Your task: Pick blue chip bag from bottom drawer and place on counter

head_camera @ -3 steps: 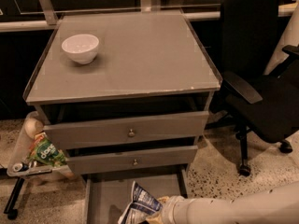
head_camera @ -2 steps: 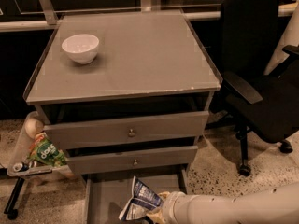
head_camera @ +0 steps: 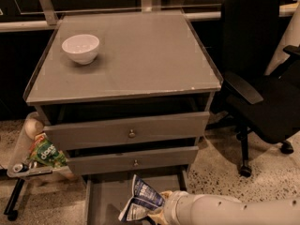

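1. Camera view, centre and top: the counter (head_camera: 140,55), the broad flat grey top of the drawer cabinet with a thin raised rim, fills the upper middle. A white round ceramic bowl (head_camera: 80,48) sits at its upper left; the rest of the top is bare grey.
2. Below the top: two grey knobbed drawers (head_camera: 129,131), both pushed nearly in. Under them the bottom drawer (head_camera: 105,196), a shallow flat grey tray with thin side walls, is pulled out toward the lower edge of the frame.
3. Lower centre: the blue chip bag (head_camera: 140,201), a small crinkled foil bag in dark blue and white, stands tilted over the open tray, top corner pointing up and left.
4. Lower right: the white tubular arm (head_camera: 225,212) comes in from the right edge. Its gripper (head_camera: 158,209) is at the bag's right side. The jaws look closed on the foil there, though the bag hides most of them.
5. Left edge: a green crumpled snack bag (head_camera: 47,154) on a low stand. It is not the target.
6. Right: a black padded office chair (head_camera: 255,78), well apart from the drawer.
7. Handling, my judgement: the bag is very light and soft, and its foil is slick and crushable. A pinch on a side edge or the crimped seam should hold better than the puffed middle. Expect it to swing or fold on the lift — it must clear both drawer fronts and the counter's rim.
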